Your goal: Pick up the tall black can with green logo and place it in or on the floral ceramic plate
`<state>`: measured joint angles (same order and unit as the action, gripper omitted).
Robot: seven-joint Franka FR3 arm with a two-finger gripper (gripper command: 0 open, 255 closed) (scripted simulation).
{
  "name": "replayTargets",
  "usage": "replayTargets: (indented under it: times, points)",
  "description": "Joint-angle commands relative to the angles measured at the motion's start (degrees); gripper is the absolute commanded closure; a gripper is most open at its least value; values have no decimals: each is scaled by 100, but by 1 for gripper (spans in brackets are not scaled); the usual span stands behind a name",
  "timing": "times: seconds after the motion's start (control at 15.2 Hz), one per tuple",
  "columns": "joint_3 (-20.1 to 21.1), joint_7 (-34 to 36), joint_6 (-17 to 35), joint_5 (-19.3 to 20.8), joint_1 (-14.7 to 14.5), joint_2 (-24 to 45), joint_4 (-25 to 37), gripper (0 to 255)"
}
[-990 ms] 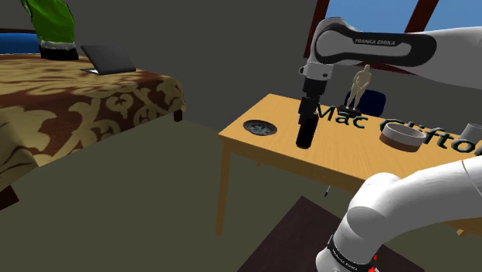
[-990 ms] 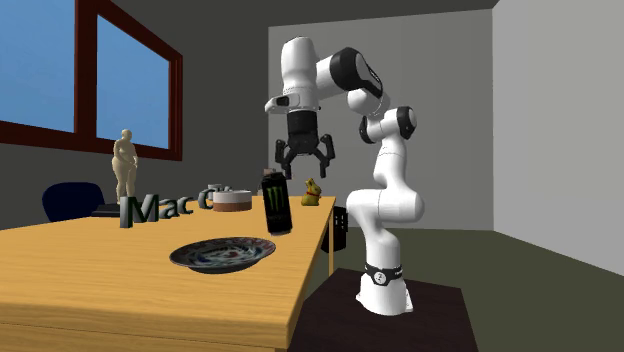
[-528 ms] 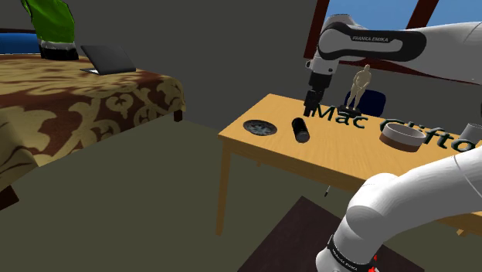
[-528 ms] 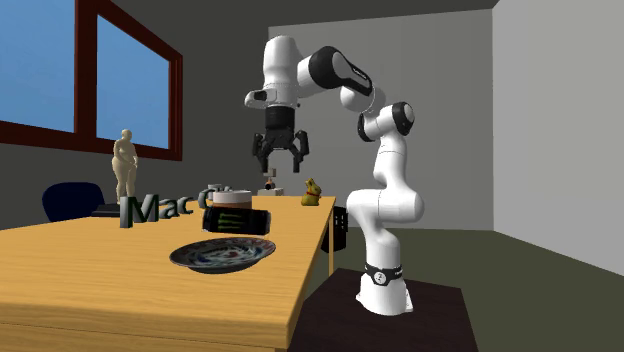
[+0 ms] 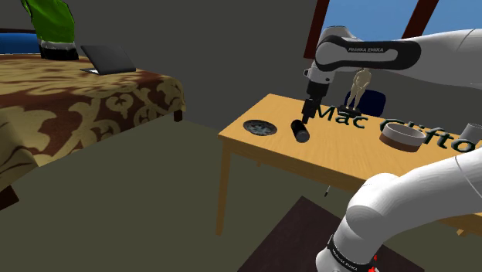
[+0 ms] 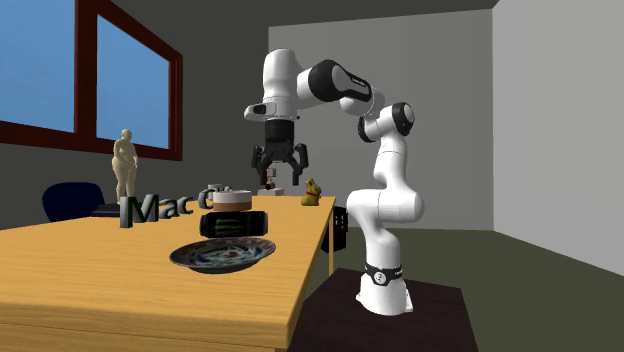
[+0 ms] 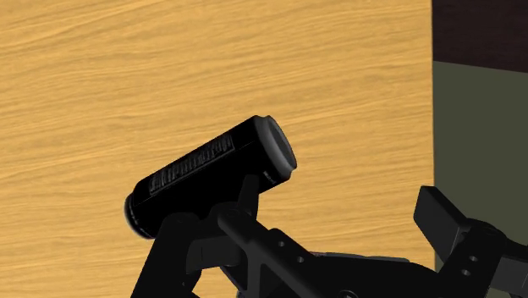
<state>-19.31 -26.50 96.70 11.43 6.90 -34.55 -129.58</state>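
The black can (image 5: pixel 299 130) (image 6: pixel 236 224) (image 7: pixel 211 175) lies on its side on the wooden table (image 5: pixel 255 148) (image 6: pixel 100 275) (image 7: pixel 169 68), its green logo facing the second exterior view. It rests near the table's corner, close beside the floral plate (image 5: pixel 258 127) (image 6: pixel 222 254) but apart from it, with bare wood showing between them in the shoulder view. The plate sits flat nearer that corner with nothing on it. In my wrist view one rimmed end of the can points towards the table's edge, past which lies dark floor

My gripper (image 5: pixel 309 113) (image 6: pixel 279 178) (image 7: pixel 338 207) hangs above the can, pointing down, fingers spread wide and holding nothing; the can is below them, not between them, and I touch neither it nor the table

Further along the table from the can stands raised dark lettering that begins "Mac" (image 6: pixel 150 208) (image 5: pixel 337 116), then a round brown and white dish (image 5: pixel 402 137) (image 6: pixel 231 200). A pale human figurine (image 5: pixel 359 85) (image 6: pixel 124 165) stands at the far edge behind the letters, and a small yellowish figure (image 6: pixel 312 192) sits towards the table's end nearest my stand
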Motion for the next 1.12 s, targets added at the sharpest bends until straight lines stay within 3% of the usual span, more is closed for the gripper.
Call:
replayTargets:
  times: [0.0, 0.26, 0.33, 0.92, 0.99, 1.06]
  points:
    - [-3, -2, 10, 3, 3, -6, -15, 0]
    - [-2, -2, 9, 3, 2, -6, -13, 0]
    - [-2, -2, 9, 3, 2, -6, -13, 255]
    - [-2, -2, 9, 3, 2, -5, -13, 255]
    - [-2, -2, 9, 3, 2, -5, -13, 0]
    - [-14, 355, 166, -63, 83, 212, 50, 0]
